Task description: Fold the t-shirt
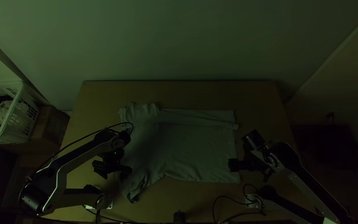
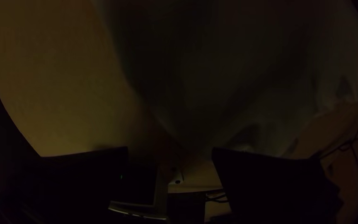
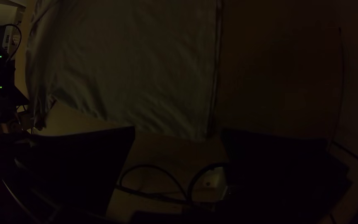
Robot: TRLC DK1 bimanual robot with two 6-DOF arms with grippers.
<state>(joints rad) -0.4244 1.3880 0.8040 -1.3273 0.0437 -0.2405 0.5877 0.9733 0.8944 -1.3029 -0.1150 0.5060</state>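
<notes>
A grey-green t-shirt lies on the table, its far long side folded over in a strip and its near left sleeve crumpled. Over its near left part is my left gripper, open; in the left wrist view the gripper has its fingers apart above the table beside the cloth. My right gripper stands at the shirt's near right corner; in the right wrist view the gripper is open, and the corner of the shirt lies beyond the gap between its fingers.
The wooden table has bare strips beyond the shirt and to its right. A white basket with cloth in it stands off the table's left side. Black cables lie by the right arm's base, and a small dark object sits at the near edge.
</notes>
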